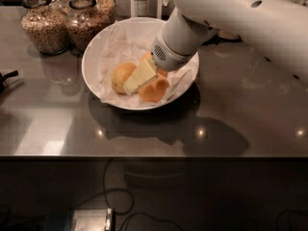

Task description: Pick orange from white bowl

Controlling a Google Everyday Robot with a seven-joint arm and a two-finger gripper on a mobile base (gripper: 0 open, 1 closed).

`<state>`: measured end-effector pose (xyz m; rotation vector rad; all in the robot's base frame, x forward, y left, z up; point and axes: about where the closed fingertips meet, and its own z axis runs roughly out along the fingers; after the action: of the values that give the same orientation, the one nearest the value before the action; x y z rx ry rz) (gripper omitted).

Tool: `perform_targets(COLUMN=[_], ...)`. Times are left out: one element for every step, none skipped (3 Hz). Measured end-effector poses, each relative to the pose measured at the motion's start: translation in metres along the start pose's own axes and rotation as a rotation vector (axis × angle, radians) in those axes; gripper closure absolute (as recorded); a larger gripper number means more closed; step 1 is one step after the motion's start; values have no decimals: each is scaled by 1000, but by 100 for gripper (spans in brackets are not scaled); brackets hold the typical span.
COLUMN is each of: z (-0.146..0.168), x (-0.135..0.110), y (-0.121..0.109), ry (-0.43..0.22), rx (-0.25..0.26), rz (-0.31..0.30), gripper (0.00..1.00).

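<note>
The white bowl (96, 52), lined with crumpled white paper, stands on the dark counter at the centre back. The deep-orange orange (155, 89) lies at the bowl's front right. A paler, yellower fruit (120, 75) lies just to its left. My gripper (139, 77), on the big white arm coming from the upper right, reaches down into the bowl. Its pale tip lies between the two fruits and touches or nearly touches both. A bit of a third orange fruit also shows behind the gripper's wrist.
Four glass jars of grain (44, 27) (89, 20) stand at the back left, close to the bowl. A bottle (140, 1) stands behind the bowl. The counter's front edge (154, 157) runs across the view, with cables on the floor below.
</note>
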<state>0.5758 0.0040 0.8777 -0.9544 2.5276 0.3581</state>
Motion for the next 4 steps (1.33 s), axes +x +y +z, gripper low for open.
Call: perform_targets(z=[11, 25, 39, 38], x=[3, 6, 11, 11], y=[-1, 0, 2, 3], ry=[0, -2, -10, -13], rx=[40, 104, 177, 187], rz=[51, 76, 62, 55], gripper=[14, 15, 34, 57])
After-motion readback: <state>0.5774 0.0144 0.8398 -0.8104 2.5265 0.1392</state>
